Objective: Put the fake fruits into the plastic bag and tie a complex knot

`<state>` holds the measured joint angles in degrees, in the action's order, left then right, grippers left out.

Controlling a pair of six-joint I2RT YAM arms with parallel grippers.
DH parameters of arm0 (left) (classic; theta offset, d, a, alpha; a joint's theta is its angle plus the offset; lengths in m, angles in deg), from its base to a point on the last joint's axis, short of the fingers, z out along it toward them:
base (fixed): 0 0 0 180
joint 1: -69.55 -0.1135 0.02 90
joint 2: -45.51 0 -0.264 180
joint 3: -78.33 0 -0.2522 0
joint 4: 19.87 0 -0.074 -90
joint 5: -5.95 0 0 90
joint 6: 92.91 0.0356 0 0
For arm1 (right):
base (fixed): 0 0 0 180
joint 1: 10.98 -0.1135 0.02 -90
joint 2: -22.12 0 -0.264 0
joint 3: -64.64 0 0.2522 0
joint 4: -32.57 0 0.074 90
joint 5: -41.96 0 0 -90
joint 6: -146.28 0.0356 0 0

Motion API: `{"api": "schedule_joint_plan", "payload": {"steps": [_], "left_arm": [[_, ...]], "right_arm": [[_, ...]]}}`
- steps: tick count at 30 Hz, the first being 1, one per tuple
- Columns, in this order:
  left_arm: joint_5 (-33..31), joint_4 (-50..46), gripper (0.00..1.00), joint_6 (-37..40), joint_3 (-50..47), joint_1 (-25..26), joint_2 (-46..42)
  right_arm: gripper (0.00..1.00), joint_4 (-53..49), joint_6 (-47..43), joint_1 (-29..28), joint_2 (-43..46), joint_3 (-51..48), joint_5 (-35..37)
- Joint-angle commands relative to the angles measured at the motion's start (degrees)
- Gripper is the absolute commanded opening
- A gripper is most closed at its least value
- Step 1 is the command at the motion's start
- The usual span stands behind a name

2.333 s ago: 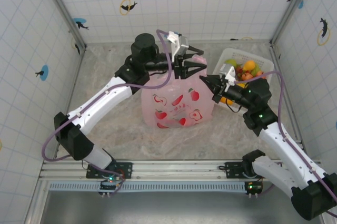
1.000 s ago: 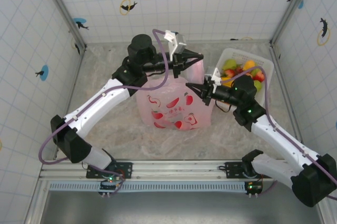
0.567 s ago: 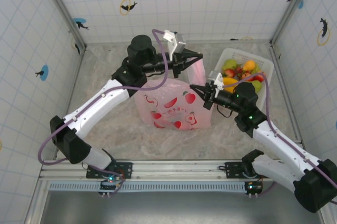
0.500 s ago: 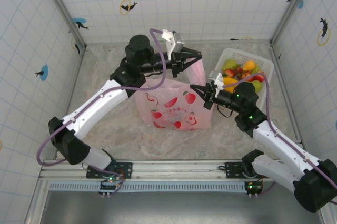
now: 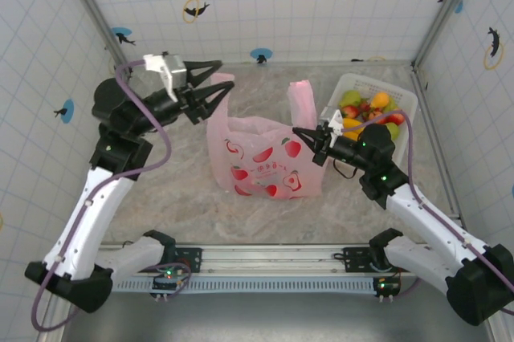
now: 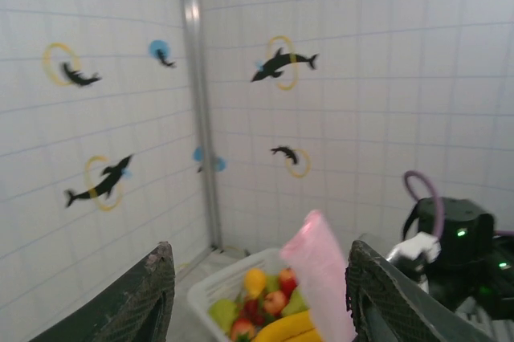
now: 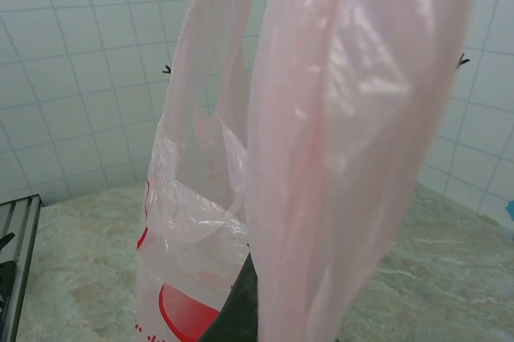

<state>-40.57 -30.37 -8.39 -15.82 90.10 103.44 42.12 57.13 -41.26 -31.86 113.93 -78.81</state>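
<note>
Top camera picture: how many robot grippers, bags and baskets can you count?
Grippers: 2 (left gripper, right gripper)
Pink plastic bag: 1
White basket of toy fruit: 1
Total: 4

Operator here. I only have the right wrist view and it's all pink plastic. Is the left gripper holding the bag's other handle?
Observer: No. The left gripper is open beside the plastic bag's left side, with nothing between its jaws.
Operator: Where are the fruits?
Observer: The fake fruits I can see are piled in the white basket, right of the bag.
Operator: Any knot yet?
Observer: None; one handle stands upright and loose above the bag's mouth.
</note>
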Motion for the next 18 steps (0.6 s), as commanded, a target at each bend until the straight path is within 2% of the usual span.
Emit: {"api": "schedule_joint_plan", "payload": {"steps": [1,4,7,12,18], "left_arm": [[3.1,-5.5,0.61,-3.0,-7.0,-7.5,-2.6],[4.3,-6.4,0.66,-7.4,-12.2,-12.8,-4.3],[5.9,-4.9,0.73,-8.4,-17.9,-14.9,-5.2],[13.4,9.2,0.81,-13.2,-26.7,-14.9,-5.4],[17.2,15.0,0.8,-13.2,-29.0,-14.1,-3.3]], "right_arm": [[0.0,0.9,-0.3,0.3,0.8,-0.6,-0.4],[0.0,0.8,-0.3,0.3,0.8,-0.5,-0.5],[0.0,0.9,-0.4,0.3,0.8,-0.4,-0.6],[0.0,0.9,-0.5,0.3,0.5,-0.2,-0.8],[0.0,1.0,-0.6,0.3,-0.1,0.5,-0.3]]}}
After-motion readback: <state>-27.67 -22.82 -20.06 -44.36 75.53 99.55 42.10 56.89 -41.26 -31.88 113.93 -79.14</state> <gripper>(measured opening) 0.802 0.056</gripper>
